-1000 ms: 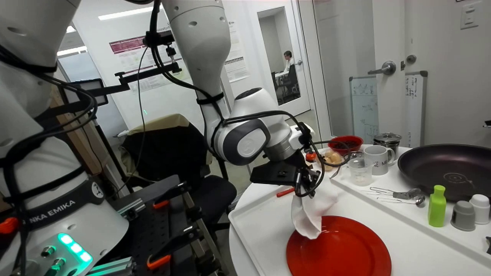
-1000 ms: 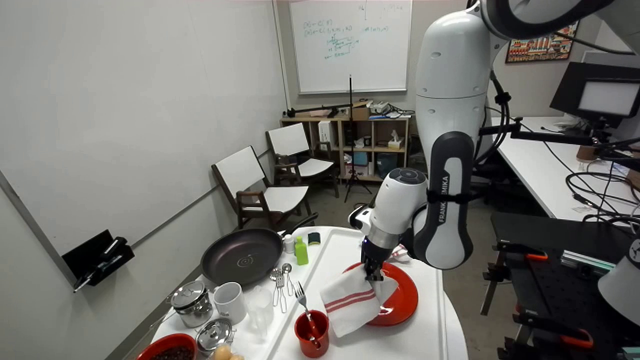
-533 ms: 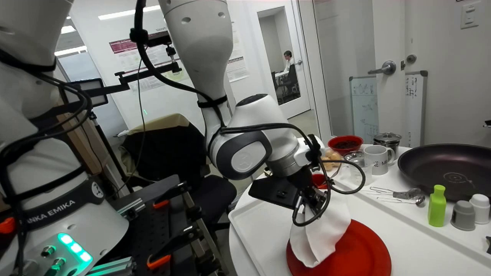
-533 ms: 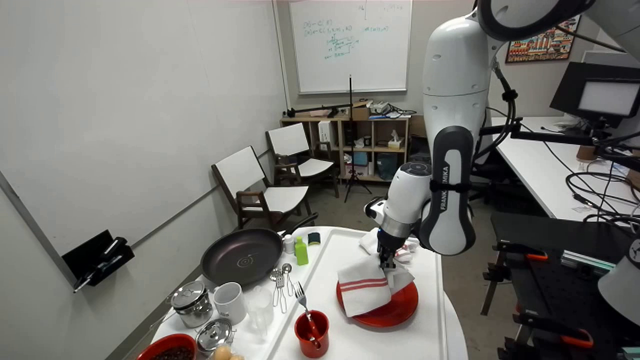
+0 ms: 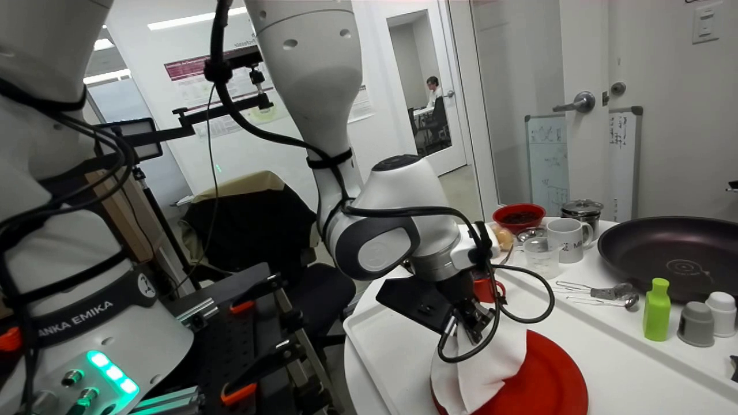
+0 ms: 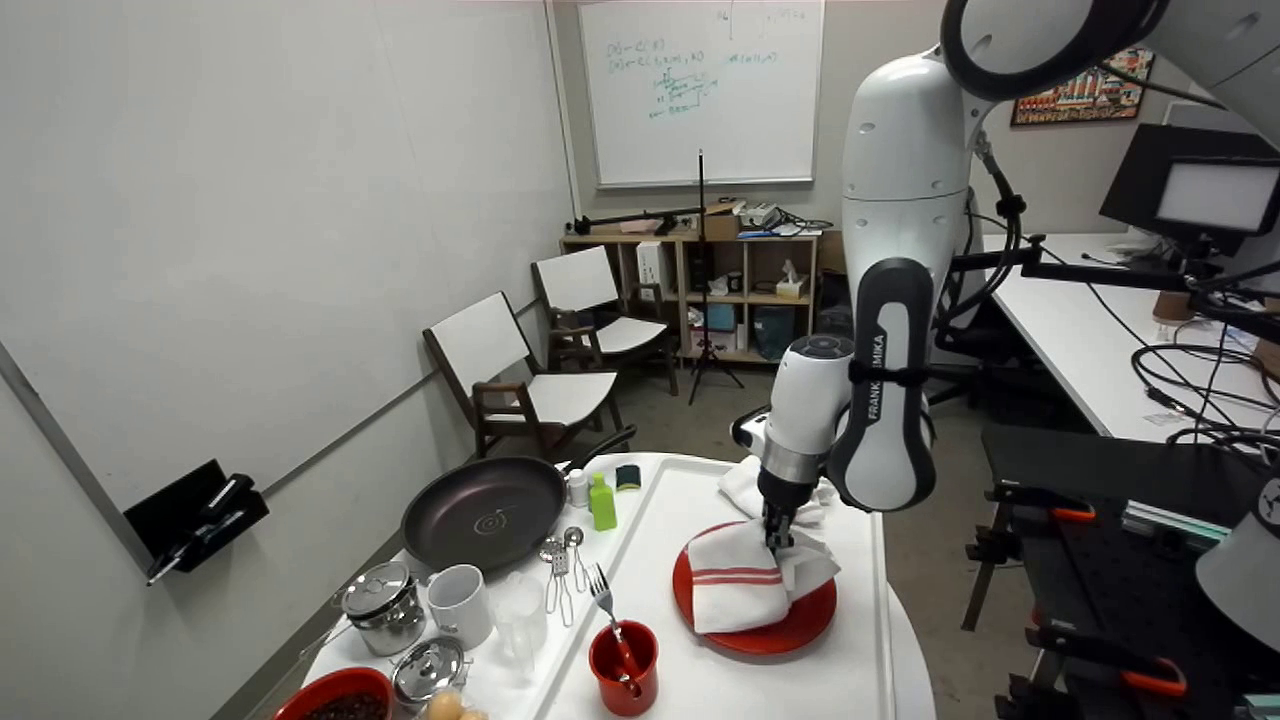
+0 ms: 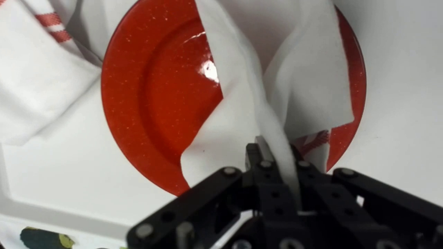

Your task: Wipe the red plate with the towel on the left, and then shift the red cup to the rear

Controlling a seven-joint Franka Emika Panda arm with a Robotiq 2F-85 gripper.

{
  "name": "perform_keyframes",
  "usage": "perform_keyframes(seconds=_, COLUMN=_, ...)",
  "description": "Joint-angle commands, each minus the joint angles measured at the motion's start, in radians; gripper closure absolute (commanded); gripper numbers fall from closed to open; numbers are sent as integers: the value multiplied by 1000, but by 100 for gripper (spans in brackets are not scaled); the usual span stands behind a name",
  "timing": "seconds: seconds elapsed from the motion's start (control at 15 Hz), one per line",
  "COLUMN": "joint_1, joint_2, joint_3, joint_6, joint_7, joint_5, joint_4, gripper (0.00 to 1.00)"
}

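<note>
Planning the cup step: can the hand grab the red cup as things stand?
Probably not yet: the hand grips a towel over the plate, and the fork in the red cup could get in the way.

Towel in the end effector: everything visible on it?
The towel looks like soft white cloth, showing a pair of parallel red stripes in an exterior view. A narrow fold is clamped by the end effector; the rest drapes, creased, over the red plate, apparently touching it and covering part of it. Dampness can't be judged.
</note>
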State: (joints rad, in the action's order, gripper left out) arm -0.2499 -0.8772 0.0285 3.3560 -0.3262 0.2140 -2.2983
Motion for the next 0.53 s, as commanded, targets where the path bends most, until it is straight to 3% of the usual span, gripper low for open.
perform_keyframes(seconds=0.0, joint_1=-25, joint_2=-77, joint_3=-47, joint_6=-66, joint_7=35, joint_5=18, joint_4=99, gripper=99)
perform_keyframes(seconds=0.47, joint_1=-17, joint_2=-206, joint_3=-77, joint_6=-184, joint_7=43, joint_5=-1, joint_4=263, gripper=99)
